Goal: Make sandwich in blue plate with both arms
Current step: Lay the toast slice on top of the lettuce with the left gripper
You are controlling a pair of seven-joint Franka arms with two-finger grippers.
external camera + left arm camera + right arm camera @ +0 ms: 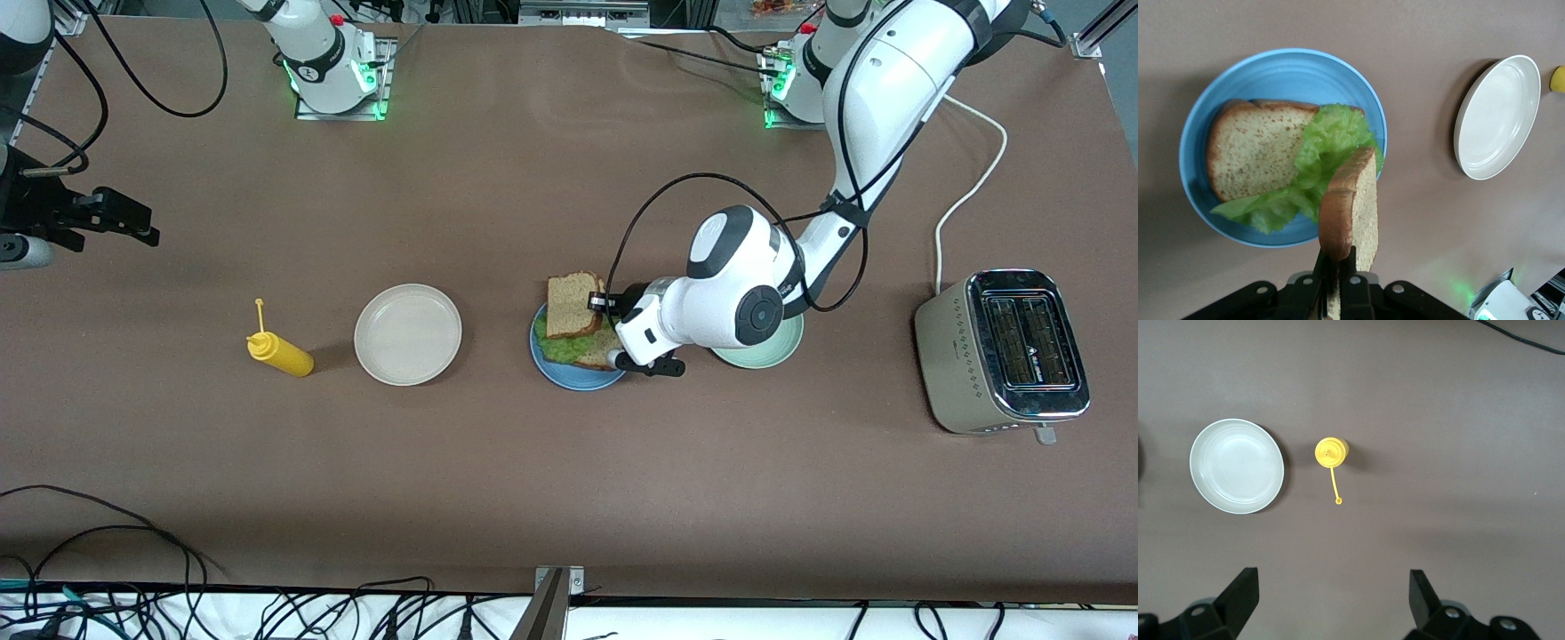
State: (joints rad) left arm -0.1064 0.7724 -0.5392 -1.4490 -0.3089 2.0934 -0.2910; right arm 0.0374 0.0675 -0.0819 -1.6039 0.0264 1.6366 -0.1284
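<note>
Brown desk: left pincer is clamped on a brown bread slice, held on edge right over the lettuce-topped slice in the round blue plate. Right pincer waits with its fingers apart, over the desk near the yellow squeeze bottle.

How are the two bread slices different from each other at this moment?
The bottom bread slice lies flat in the blue plate, while the top bread slice is tilted on edge above it. The bottom slice is partly covered by lettuce; the top slice is bare. The left claw is shut on the top slice; nothing grips the bottom one. Both are brown with darker crust.
</note>
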